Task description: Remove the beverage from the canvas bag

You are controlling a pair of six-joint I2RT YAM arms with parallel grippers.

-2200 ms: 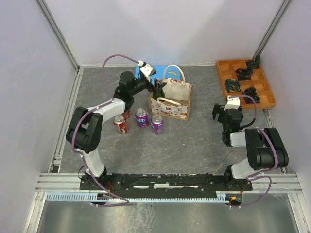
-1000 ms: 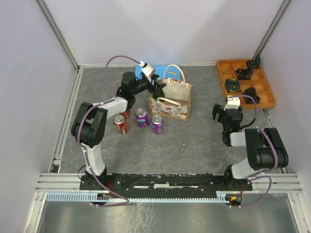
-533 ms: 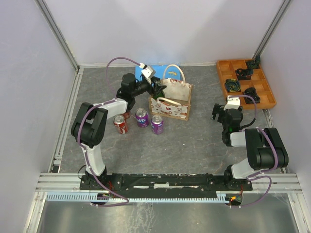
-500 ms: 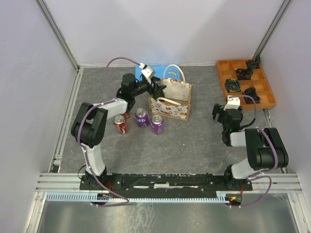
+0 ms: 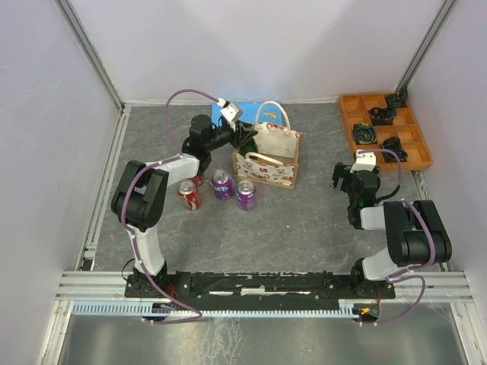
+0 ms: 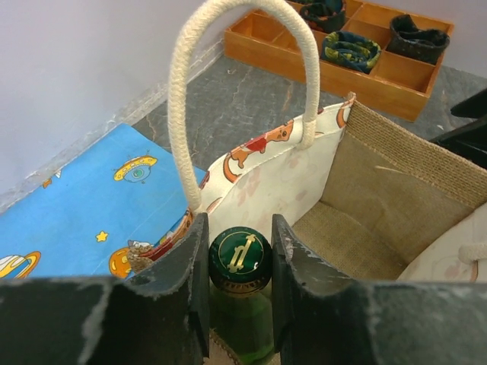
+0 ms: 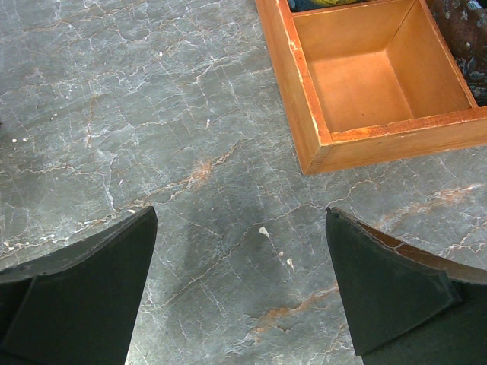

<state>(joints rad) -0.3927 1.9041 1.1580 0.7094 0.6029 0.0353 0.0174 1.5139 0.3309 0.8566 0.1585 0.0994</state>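
Observation:
The canvas bag (image 5: pixel 275 157) stands upright at the back middle of the table, its cream loop handles raised. In the left wrist view a green glass bottle with a green and gold cap (image 6: pixel 240 258), the beverage, stands inside the bag's (image 6: pixel 289 171) near corner. My left gripper (image 6: pixel 239 230) is shut on the bottle's neck just under the cap, one finger on each side. Seen from above, the left gripper (image 5: pixel 245 138) reaches over the bag's left end. My right gripper (image 7: pixel 240 220) hangs open over bare table at the right (image 5: pixel 344 176).
A red can (image 5: pixel 188 195) and two purple cans (image 5: pixel 221 183) (image 5: pixel 246 195) stand just in front of the bag's left side. A flat blue rectangle (image 6: pixel 84 205) lies behind the bag. The orange compartment tray (image 5: pixel 416 150) sits at the back right, near my right gripper.
The left gripper's jaws have closed onto the bottle's neck inside the bag. The right arm has not moved.

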